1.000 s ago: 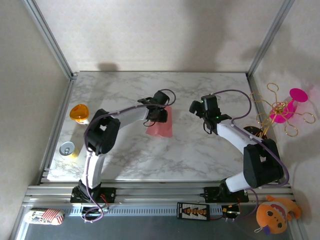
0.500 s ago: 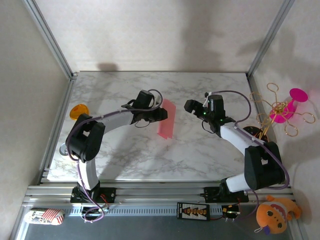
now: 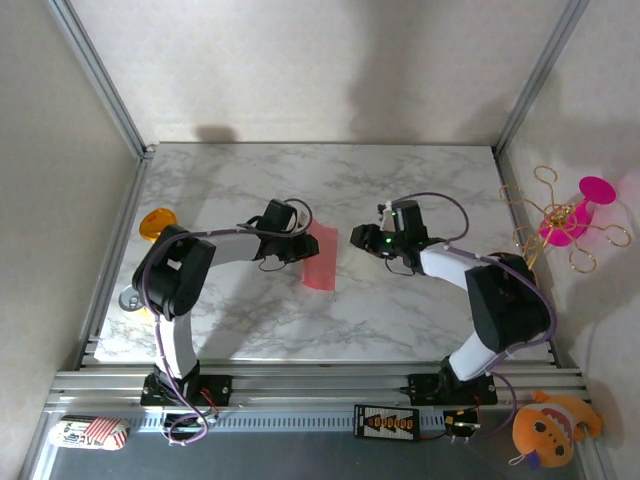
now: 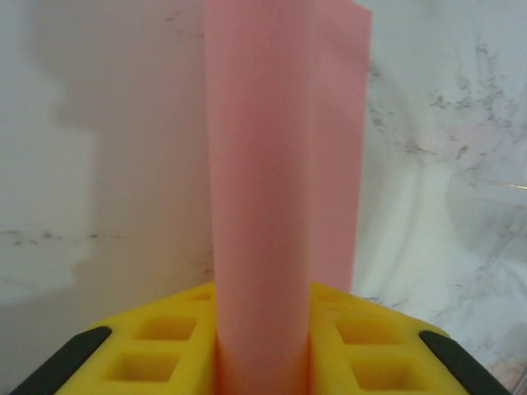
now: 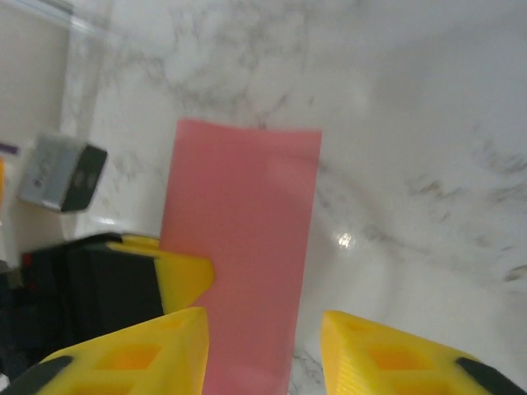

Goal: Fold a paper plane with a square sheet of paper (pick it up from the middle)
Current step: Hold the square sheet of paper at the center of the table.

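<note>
The salmon-pink sheet of paper (image 3: pixel 321 258) is bent over on itself into a narrow strip near the middle of the marble table (image 3: pixel 400 310). My left gripper (image 3: pixel 301 247) is shut on the paper's left edge; in the left wrist view the curled paper (image 4: pixel 262 197) rises straight up from between the yellow pads (image 4: pixel 156 346). My right gripper (image 3: pixel 362 241) stands open just right of the paper. In the right wrist view the paper (image 5: pixel 239 247) lies ahead between my open yellow fingers (image 5: pixel 140 354), with the left gripper's yellow pad (image 5: pixel 183 276) at its left edge.
An orange round disc (image 3: pixel 155 222) and a can (image 3: pixel 131 298) sit at the table's left edge. A magenta flower-like toy with gold wire loops (image 3: pixel 570 220) hangs at the right. An orange plush (image 3: pixel 545 428) lies bottom right, beyond the front rail.
The left gripper drew back leftward and lower with the paper, which now shows as a shorter folded strip. The right gripper moved left and down, close to the paper's right side.
</note>
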Motion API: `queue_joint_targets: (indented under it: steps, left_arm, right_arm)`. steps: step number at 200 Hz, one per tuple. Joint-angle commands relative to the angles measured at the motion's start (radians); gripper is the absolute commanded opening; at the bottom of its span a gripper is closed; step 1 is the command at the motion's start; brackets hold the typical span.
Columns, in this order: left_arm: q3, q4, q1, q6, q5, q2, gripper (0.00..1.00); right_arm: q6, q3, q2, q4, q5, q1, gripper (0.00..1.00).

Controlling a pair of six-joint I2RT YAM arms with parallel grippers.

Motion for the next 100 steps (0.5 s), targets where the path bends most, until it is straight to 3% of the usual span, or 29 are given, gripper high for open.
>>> queue_joint_targets:
  steps: [1, 18, 42, 100]
  left_arm:
    - [-0.022, 0.007, 0.007, 0.0, -0.039, 0.021, 0.25]
    - [-0.027, 0.011, 0.009, 0.001, -0.043, 0.023, 0.24]
    - [-0.029, 0.01, 0.01, 0.004, -0.044, 0.025, 0.24]
    - [-0.027, -0.001, 0.01, 0.009, -0.04, 0.016, 0.21]
  right_arm:
    - [0.002, 0.076, 0.059, -0.065, 0.021, 0.067, 0.3]
    - [0.017, 0.119, 0.116, -0.092, 0.022, 0.1, 0.19]
    - [0.034, 0.166, 0.179, -0.115, 0.033, 0.131, 0.11]
    - [0.033, 0.234, 0.286, -0.188, 0.068, 0.15, 0.07]
